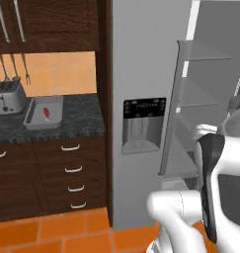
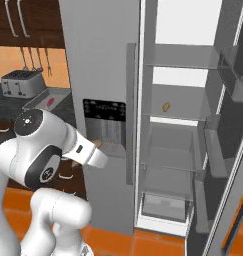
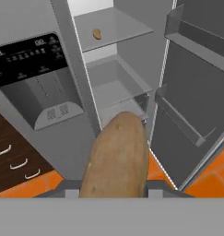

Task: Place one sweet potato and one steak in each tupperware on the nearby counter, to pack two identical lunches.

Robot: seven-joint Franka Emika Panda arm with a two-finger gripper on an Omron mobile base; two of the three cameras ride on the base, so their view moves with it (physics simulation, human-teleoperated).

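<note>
We find the jaws closed on a sweet potato, which rises from between them in the hand view and hides both tips. In the right base view a tan end of it shows beyond the hand, just in front of the dispenser panel of the fridge door.

A second sweet potato lies on a fridge shelf, well beyond the jaws and apart from the held one. The same piece appears in the right base view.

One tray sits on the countertop far to one side of the jaws, next to the toaster. A steak already lies inside it. We cannot locate a second tray in these views.

Handling assessment, as judgement only:
- The sweet potato looks firm and stiff; it should not deform under the grip.
- Its skin looks smooth and its ends taper, so a grip near an end could slide off. The thick middle, across the short width, is the sound place to hold.
- The present hold appears to sit at the lower part of the body, with much of its length beyond the jaws; we judge some risk of it pivoting on a fast swing.
- It seems moderately light and not fragile; a low release into the tray should do no harm.
- The steak, being flat, would need a pinch across its edges.
</note>
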